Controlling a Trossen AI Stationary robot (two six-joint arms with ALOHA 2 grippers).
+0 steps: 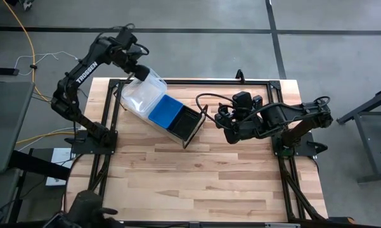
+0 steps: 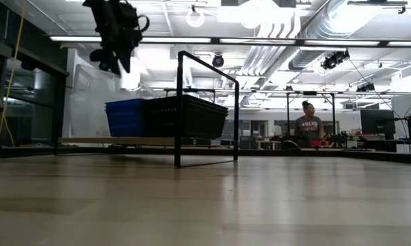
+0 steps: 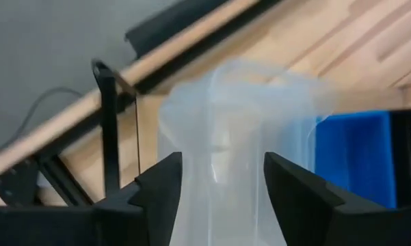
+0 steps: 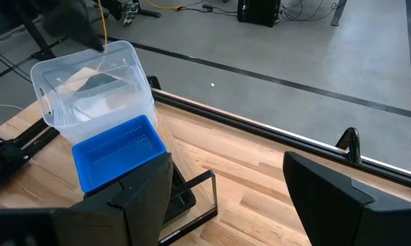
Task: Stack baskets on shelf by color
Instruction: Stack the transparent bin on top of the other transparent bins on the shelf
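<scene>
My left gripper (image 1: 138,71) is up over the shelf's (image 1: 191,140) far left end, open above a clear basket (image 1: 142,95). In the low view the gripper (image 2: 117,48) is high, with the clear basket (image 2: 131,72) below it. A blue basket (image 1: 165,113) and a black slatted basket (image 1: 187,123) stand side by side on the shelf; the low view shows both, blue (image 2: 126,117) and black (image 2: 186,116). My right gripper (image 1: 223,121) is open, right of the shelf and touching nothing. In its wrist view the clear basket (image 4: 89,82) is beyond the blue one (image 4: 120,150). My left gripper holds nothing; its open fingers are above the clear basket. It comes from above, pointing down. The basket stands on the shelf below the fingers, beside the blue basket.
The shelf's thin black frame (image 2: 180,102) rises over the baskets. The table's near half (image 1: 203,183) is bare wood. A black rail (image 1: 196,81) runs along the far edge. A person (image 2: 308,126) sits in the room behind.
</scene>
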